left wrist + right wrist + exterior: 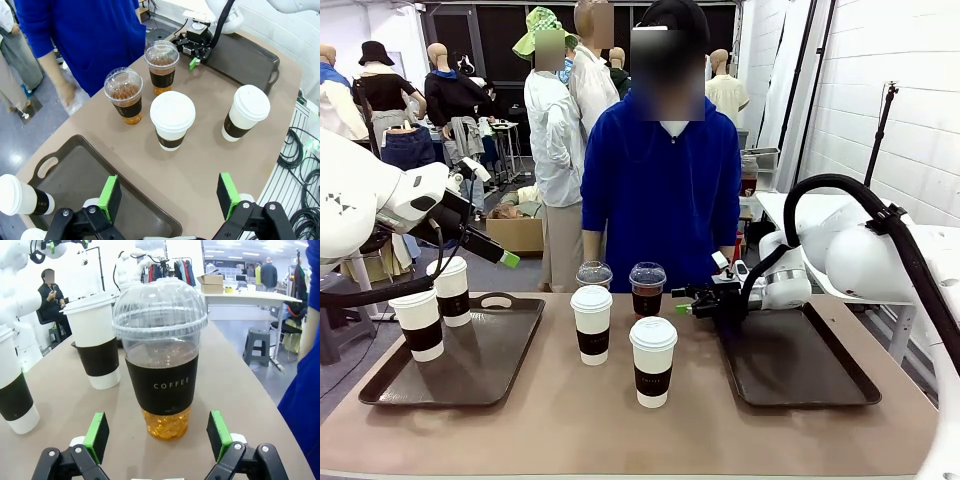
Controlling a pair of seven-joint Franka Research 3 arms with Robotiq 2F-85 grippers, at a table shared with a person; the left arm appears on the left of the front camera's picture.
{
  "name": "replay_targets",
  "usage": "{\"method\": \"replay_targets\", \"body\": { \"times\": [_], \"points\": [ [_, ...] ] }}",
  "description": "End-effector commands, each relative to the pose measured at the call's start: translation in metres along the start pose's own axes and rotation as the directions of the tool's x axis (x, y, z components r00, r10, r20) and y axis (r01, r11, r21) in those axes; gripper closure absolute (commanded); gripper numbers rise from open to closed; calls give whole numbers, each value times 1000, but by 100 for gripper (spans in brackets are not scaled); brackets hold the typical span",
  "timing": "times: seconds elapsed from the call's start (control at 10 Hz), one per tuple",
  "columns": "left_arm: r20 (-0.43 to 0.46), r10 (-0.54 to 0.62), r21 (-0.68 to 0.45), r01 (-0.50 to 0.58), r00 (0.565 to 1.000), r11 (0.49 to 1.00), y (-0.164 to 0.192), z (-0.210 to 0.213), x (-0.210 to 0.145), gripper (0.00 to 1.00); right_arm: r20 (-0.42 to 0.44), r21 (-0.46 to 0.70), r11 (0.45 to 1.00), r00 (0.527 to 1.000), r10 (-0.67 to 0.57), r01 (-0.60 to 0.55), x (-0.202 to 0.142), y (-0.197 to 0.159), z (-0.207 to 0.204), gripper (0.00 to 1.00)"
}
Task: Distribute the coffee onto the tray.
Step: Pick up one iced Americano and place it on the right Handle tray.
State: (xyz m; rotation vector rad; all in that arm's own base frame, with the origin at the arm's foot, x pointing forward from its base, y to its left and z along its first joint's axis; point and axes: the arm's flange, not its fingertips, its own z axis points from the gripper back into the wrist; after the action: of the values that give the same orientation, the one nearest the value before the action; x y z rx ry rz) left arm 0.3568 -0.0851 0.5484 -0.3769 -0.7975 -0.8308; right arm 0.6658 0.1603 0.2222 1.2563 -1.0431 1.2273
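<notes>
The left arm is raised at the robot's left side, and the left gripper (168, 196) hovers above the inner edge of the left-hand dark brown rectangular tray (485, 365). Its jaws are spread wide and grasp nothing. The right arm reaches in low from the right, with its wrist over the far inner corner of the right-hand dark brown rectangular tray (805, 360). The right gripper (158, 436) is level with the brown table (570, 430) and its jaws are released. Its green pads (97, 434) stand just short of a clear plastic dome-lidded cup of brown drink with a black "COFFEE" sleeve (160, 365).

Quantities: two trays, six cups. Four are white paper cups with white lids and dark brown sleeves. Two of these, the nearer tray cup (420, 325) and the farther tray cup (451, 290), stand upright on the left-hand tray. The other two, the centre paper cup (591, 325) and the front paper cup (653, 360), stand on the table between the trays. The second clear dome-lidded cup (594, 276) stands just beside the first at the far edge, before a person in a blue top (665, 190).
</notes>
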Motion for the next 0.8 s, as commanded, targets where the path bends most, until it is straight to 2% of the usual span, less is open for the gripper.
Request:
{"method": "replay_targets", "body": {
  "times": [0.0,0.5,0.7],
  "points": [
    [8,6,-12,-6,1000,1000,1,0,-2,0,10,-26,1000,1000,11,-11,2,-7,-5,0],
    [8,6,-12,-6,1000,1000,1,0,-2,0,1,-1,1000,1000,1,-1,1,-1,1,0],
    [8,6,-12,-6,1000,1000,1,0,-2,0,15,-3,1000,1000,0,0,0,-3,-11,0]
  ]
}}
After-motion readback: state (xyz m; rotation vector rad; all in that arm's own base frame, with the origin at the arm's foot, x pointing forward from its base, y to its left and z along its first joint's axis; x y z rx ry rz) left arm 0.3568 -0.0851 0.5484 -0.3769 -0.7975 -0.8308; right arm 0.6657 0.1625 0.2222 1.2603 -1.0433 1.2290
